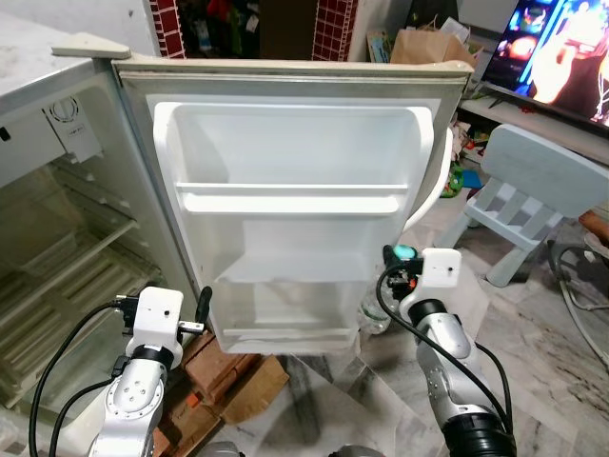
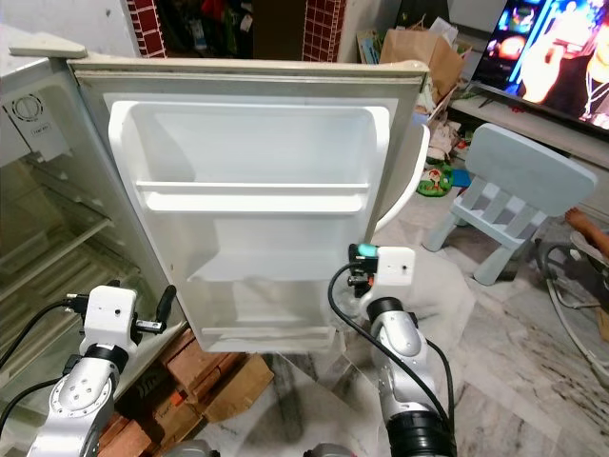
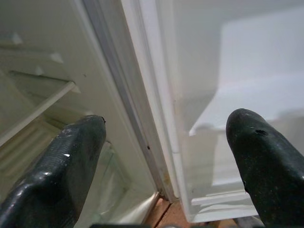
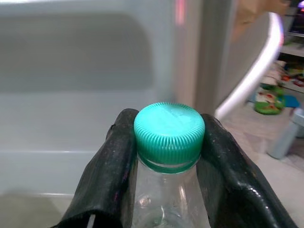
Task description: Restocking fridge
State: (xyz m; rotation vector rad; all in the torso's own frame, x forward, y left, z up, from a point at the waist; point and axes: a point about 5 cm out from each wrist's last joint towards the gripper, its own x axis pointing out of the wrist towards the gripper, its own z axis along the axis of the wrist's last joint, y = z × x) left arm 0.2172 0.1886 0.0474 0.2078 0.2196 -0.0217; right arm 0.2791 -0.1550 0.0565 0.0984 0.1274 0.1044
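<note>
Down low at the near edge, both silver arms frame the shot. Left gripper [image 3: 166, 161] is held up by the hinge side of the fridge door, its two fat black fingers spread wide with nothing between them, scuffed rubbery pads pointing at the seam where door meets cabinet. Behind it the fridge [image 1: 57, 238] stands open, off-white plastic walls, flat shelves inside. A brown cardboard box [image 1: 238, 376] and some reddish bricks sit on the floor under the door.

Middle of the view is the fridge door [image 1: 295, 190], smooth white moulded plastic with a rounded-corner recess and two straight rails across it, upper and lower.

Right gripper [image 4: 168, 156] sits just past the door's free edge, clamped on the neck of a clear plastic bottle [image 4: 164, 194]. Bottle stands upright, long axis vertical, ridged green cap [image 4: 169, 128] on top. Further right, a pale blue plastic chair [image 1: 533, 190] on marbled floor tiles, and a lit TV [image 1: 561, 52] behind.
</note>
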